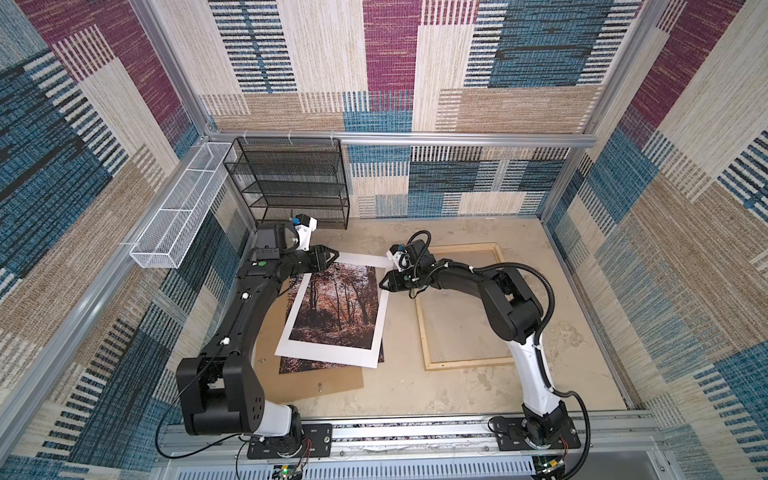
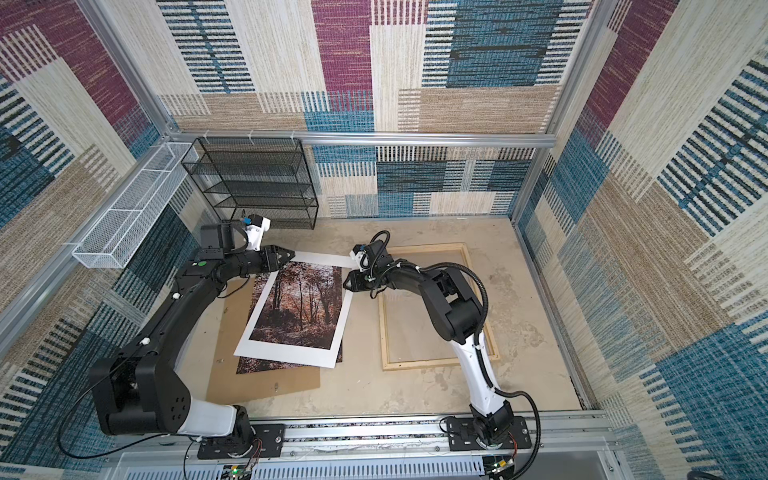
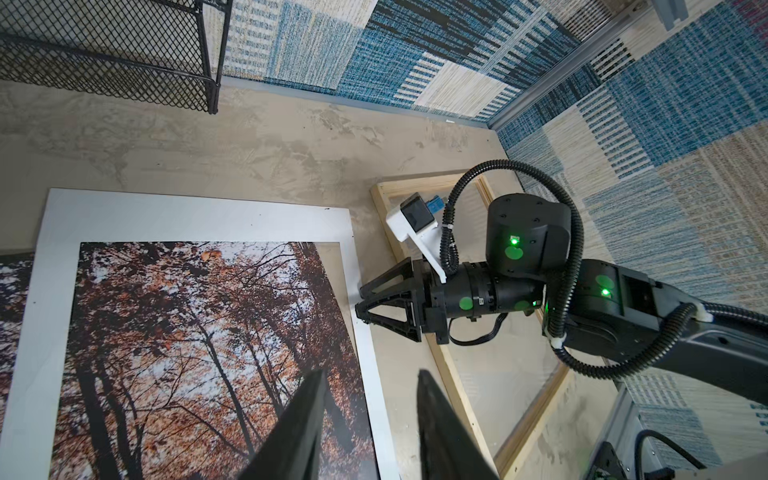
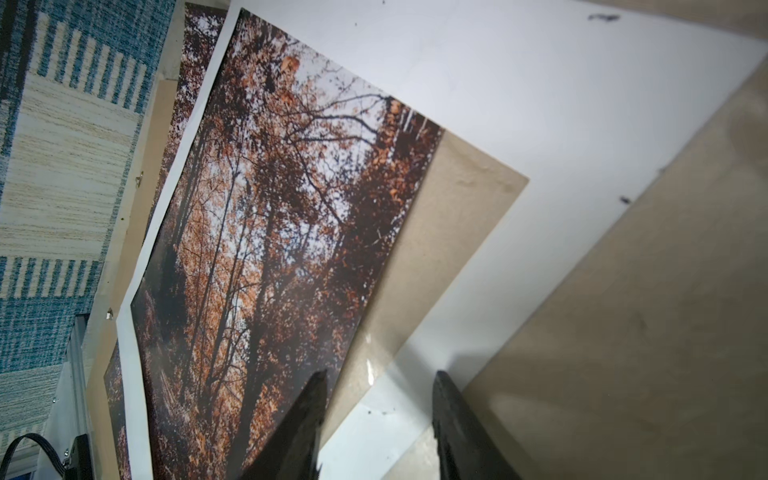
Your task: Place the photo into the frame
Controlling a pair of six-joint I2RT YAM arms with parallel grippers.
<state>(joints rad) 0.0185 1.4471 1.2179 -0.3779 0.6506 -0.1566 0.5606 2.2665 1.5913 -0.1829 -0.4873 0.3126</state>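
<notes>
The photo (image 1: 338,307), an autumn forest print, lies on the table left of centre. A white mat (image 1: 332,354) lies skewed on top of it, so the print shows through the mat's window and sticks out beneath its near and left edges. The frame (image 1: 465,362) of pale wood lies flat to the right, with nothing in it. My left gripper (image 1: 336,254) hovers open at the mat's far left corner. My right gripper (image 1: 381,284) is open, its tips at the mat's right edge. In the wrist views the left gripper (image 3: 372,374) and right gripper (image 4: 380,376) hold nothing.
A brown backing board (image 1: 316,386) lies under the photo. A black mesh shelf (image 1: 291,183) stands at the back left, and a white wire basket (image 1: 178,216) hangs on the left wall. My right arm reaches over the frame. Patterned walls close in three sides.
</notes>
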